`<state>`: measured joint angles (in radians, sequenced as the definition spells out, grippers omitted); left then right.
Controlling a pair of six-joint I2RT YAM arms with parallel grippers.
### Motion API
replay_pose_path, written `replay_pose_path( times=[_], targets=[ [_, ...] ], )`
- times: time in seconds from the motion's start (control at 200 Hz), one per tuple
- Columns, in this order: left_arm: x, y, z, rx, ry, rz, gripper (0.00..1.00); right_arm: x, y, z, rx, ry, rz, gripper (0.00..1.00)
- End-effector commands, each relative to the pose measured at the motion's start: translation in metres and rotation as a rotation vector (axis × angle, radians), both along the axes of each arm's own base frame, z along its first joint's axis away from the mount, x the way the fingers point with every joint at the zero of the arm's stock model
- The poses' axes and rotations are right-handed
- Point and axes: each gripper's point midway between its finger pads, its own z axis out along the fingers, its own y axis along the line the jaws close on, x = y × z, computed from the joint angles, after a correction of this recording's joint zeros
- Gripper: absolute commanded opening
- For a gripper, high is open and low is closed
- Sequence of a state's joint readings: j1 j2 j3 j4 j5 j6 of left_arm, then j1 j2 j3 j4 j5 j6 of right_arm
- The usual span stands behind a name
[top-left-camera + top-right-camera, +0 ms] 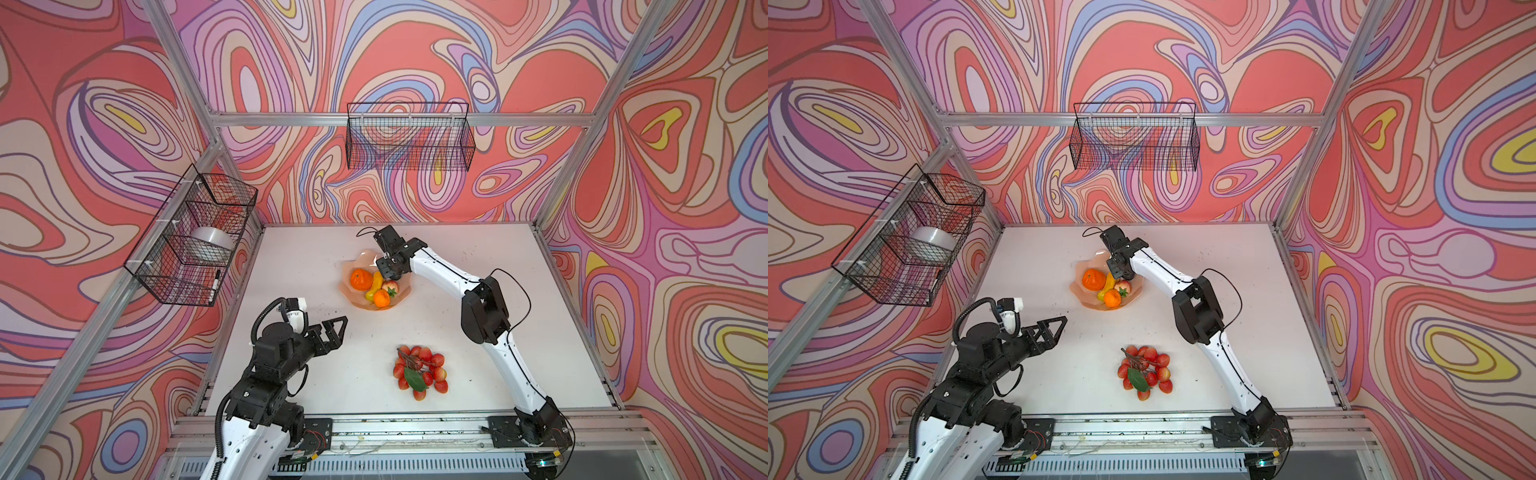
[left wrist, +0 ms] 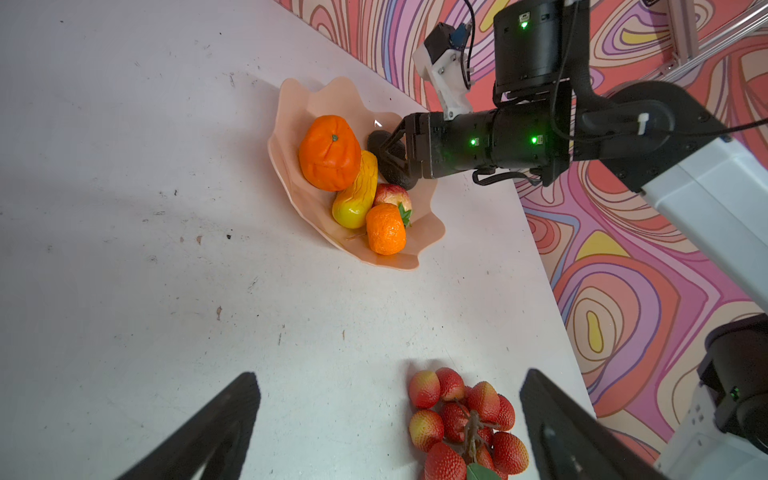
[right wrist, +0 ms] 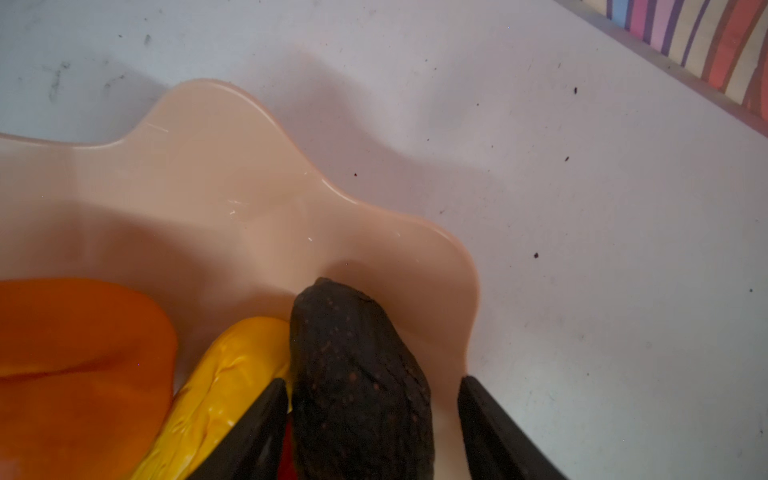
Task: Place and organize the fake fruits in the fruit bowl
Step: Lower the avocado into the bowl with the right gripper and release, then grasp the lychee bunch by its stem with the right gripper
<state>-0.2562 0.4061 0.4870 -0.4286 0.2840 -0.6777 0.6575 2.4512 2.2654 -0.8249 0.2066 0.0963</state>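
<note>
I had the right gripper (image 1: 392, 272) down inside the fruit bowl (image 1: 360, 258), which sat toward the back edge of the table (image 1: 365, 340), about midway across. Its jaws stood apart around the avocado (image 3: 353, 365). One finger lay close against the fruit's side; the other stood clear of it, with the bowl wall showing in the gap. The avocado rested on the bowl's inner slope, on the side toward the table's right edge, against the yellow gourd (image 1: 375, 284). The big orange (image 1: 360, 279) lay on the gourd's other side. The peach (image 1: 390, 286) and the small tangerine (image 1: 381, 298) filled the part of the bowl nearest the front edge. The bunch of red berries (image 1: 419, 372) lay on the bare table near the front edge, well apart from the bowl, with its green leaf on top. My left gripper (image 1: 338, 330) hovered over the front-left part of the table, to the left of the berries, with its jaws spread wide and holding nothing.
</note>
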Motion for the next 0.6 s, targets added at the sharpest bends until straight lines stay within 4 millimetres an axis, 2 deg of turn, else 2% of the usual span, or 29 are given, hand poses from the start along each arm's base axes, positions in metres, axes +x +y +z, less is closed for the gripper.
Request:
replay_pose_path(
  times=[0.0,0.115,0.215,0.26,0.28,0.29,0.335,0.416,0.476,0.596],
  targets=[
    [-0.004,-0.005,0.004,-0.015,-0.010,-0.030,0.99,-0.004,-0.001,0.080,0.129,-0.101,-0.008,0.71],
    [-0.003,-0.005,0.002,-0.022,-0.012,-0.031,0.99,-0.032,-0.013,0.116,0.218,-0.126,-0.004,0.71],
    [-0.003,-0.007,-0.001,-0.027,-0.007,-0.037,0.99,-0.081,-0.021,0.119,0.334,-0.059,0.047,0.68],
    [-0.004,-0.006,-0.004,-0.023,0.005,-0.036,0.99,-0.107,-0.025,0.113,0.369,-0.007,0.066,0.67],
    [-0.004,-0.006,-0.004,-0.023,0.008,-0.036,0.99,-0.118,-0.025,0.104,0.369,0.024,0.071,0.66],
    [-0.005,-0.006,-0.005,-0.022,0.009,-0.038,0.99,-0.124,-0.026,0.111,0.383,0.022,0.078,0.66],
    [-0.006,-0.007,-0.007,-0.022,0.010,-0.044,0.99,-0.148,-0.029,0.109,0.396,0.050,0.090,0.66],
    [-0.006,-0.008,-0.008,-0.021,0.003,-0.050,0.99,-0.191,-0.033,0.094,0.390,0.099,0.116,0.65],
    [-0.005,-0.008,-0.007,-0.019,-0.001,-0.053,0.99,-0.215,-0.037,0.083,0.357,0.123,0.105,0.65],
    [-0.003,-0.010,-0.007,-0.019,0.004,-0.061,0.99,-0.256,-0.034,0.060,0.370,0.205,0.133,0.64]
  ],
)
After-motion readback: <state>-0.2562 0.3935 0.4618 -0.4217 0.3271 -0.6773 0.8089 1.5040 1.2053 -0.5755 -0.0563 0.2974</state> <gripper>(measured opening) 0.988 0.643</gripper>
